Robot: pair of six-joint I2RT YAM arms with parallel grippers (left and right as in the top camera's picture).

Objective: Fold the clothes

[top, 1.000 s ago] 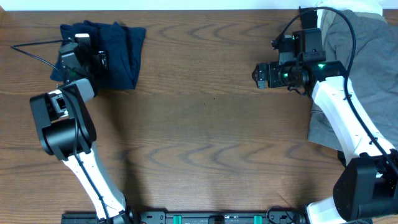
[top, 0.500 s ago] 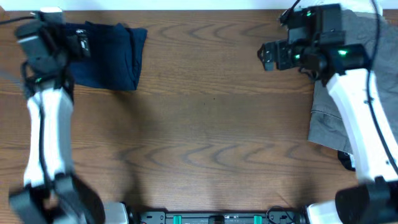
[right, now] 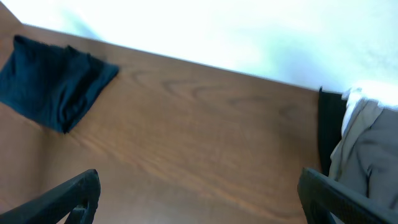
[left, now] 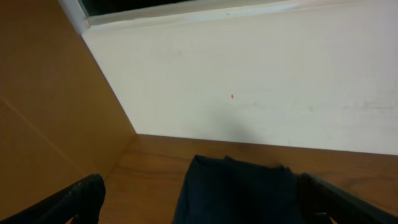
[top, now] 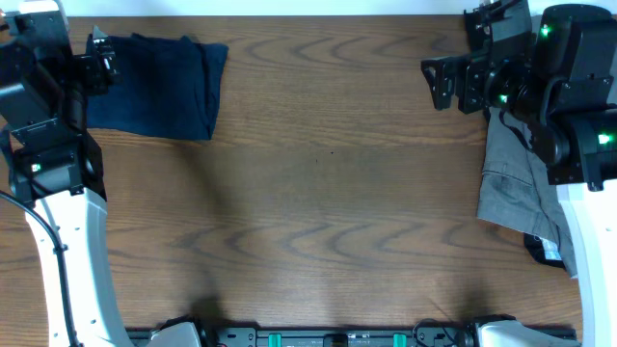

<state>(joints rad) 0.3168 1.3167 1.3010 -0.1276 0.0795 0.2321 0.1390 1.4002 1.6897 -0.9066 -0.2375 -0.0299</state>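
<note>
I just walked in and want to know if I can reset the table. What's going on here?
Two robot arms are folding clothes. The navy shorts lie in a compact folded bundle at the far left corner of the table, and nothing is holding them. The left gripper hovers open near their left edge. The right gripper is also open and empty, over the far right side. A grey garment lies rumpled along the right edge.
</note>
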